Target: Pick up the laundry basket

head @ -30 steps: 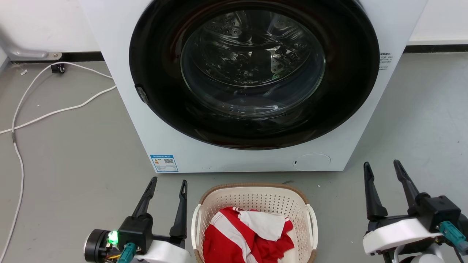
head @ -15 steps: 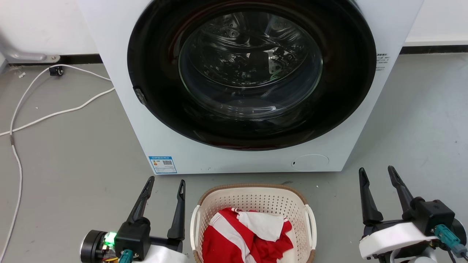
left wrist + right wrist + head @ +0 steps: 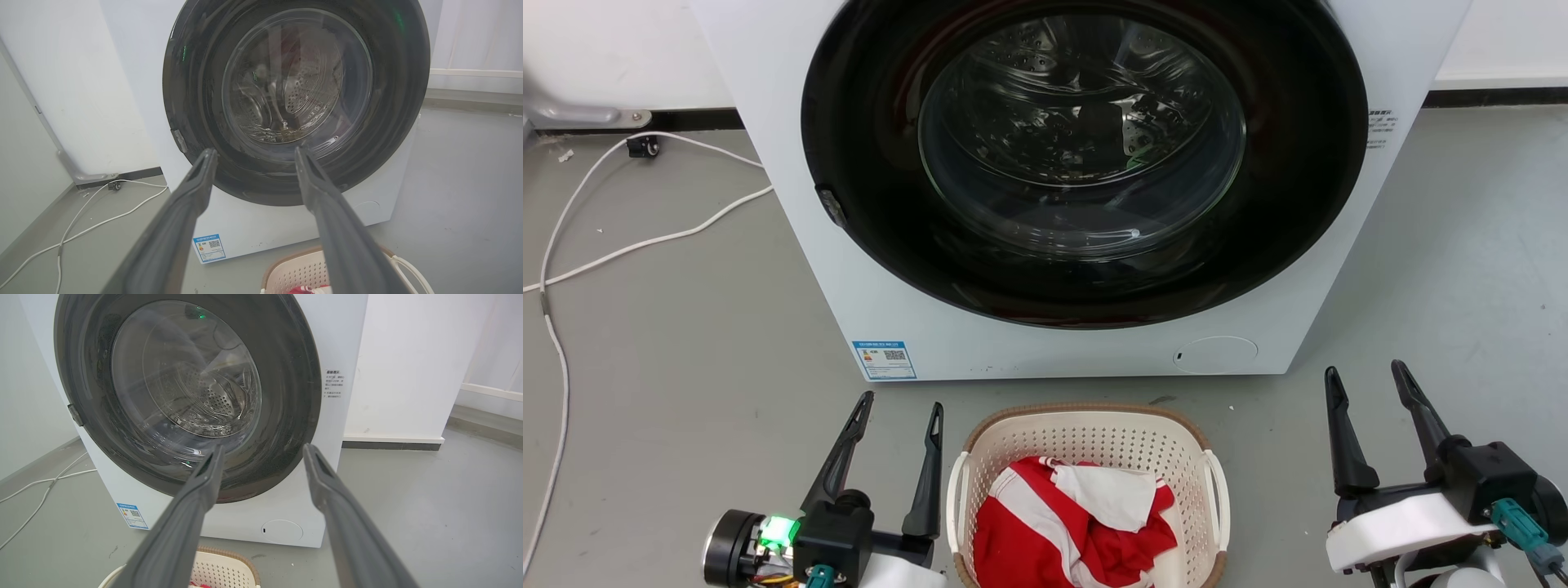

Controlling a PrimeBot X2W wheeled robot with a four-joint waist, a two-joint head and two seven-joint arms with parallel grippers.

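The laundry basket [image 3: 1086, 437], cream with perforated walls, a brown rim and white side handles, stands on the floor at the bottom centre of the head view. Red and white cloth [image 3: 1078, 523] lies inside it. My left gripper [image 3: 901, 404] is open just left of the basket's left handle, fingers pointing at the washer. My right gripper [image 3: 1366, 374] is open farther off to the basket's right. The basket's rim shows at the bottom of the left wrist view [image 3: 294, 265] and the right wrist view [image 3: 229, 565]. Both grippers [image 3: 254, 152] [image 3: 263, 449] hold nothing.
A white front-loading washing machine [image 3: 1045, 351] with a shut dark round door [image 3: 1086, 155] stands right behind the basket. White cables [image 3: 645, 241] trail over the grey floor at the left. A white wall with a dark skirting runs behind.
The head camera has shifted slightly, so the whole picture sits a little differently. Both grippers stay open beside the basket, barely moved; the basket has not moved.
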